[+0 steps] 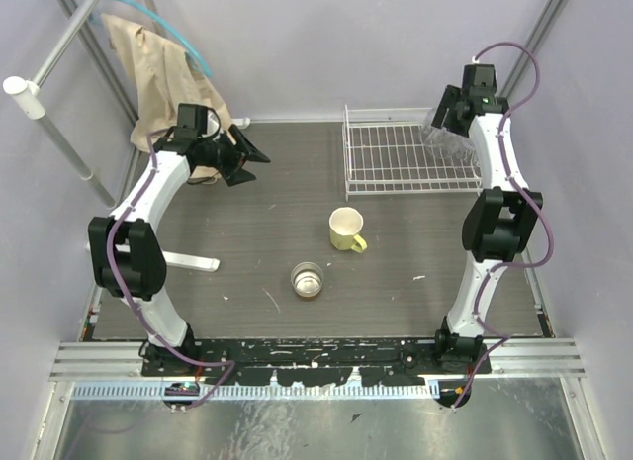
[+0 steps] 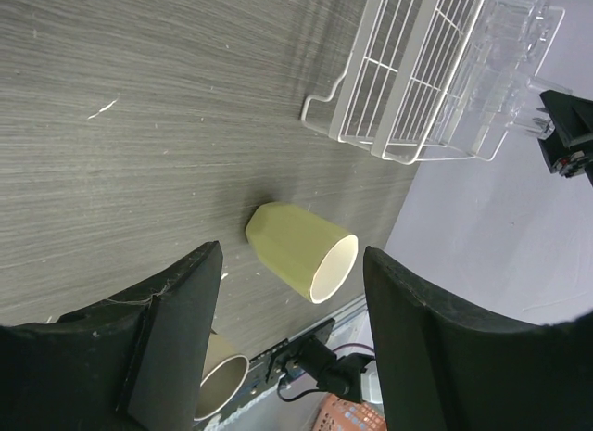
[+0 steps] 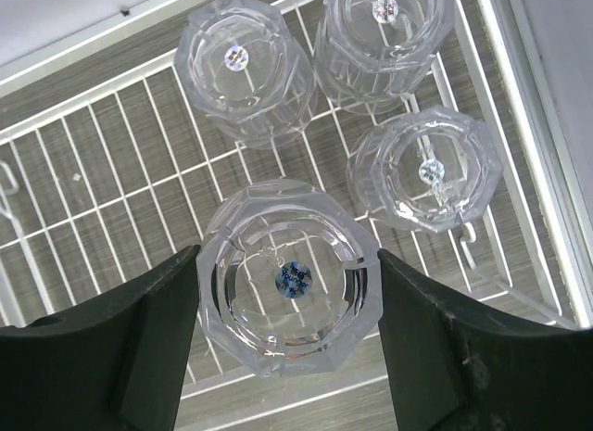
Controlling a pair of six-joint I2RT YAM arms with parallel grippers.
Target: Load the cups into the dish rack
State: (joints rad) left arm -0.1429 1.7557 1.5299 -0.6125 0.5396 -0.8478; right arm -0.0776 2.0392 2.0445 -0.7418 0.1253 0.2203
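White wire dish rack (image 1: 396,168): far right on the dark worktop (image 1: 247,223), holding three clear faceted tumblers (image 3: 243,65), axes vertical. The right gripper (image 3: 289,273) clamps a fourth tumbler (image 3: 278,218) by its walls; judged rigid, slick, breakable. Pale yellow mug (image 1: 345,228): upright mid-worktop, handle near-right; grasp its wall. Small metallic-brown cup (image 1: 308,280): upright, nearer. The left gripper (image 1: 249,153) is open, empty.

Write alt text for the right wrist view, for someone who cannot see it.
A clear faceted tumbler sits between the right gripper's jaws, which meet both its sides, above the white wire dish rack. Three more tumblers stand in the rack beyond it.
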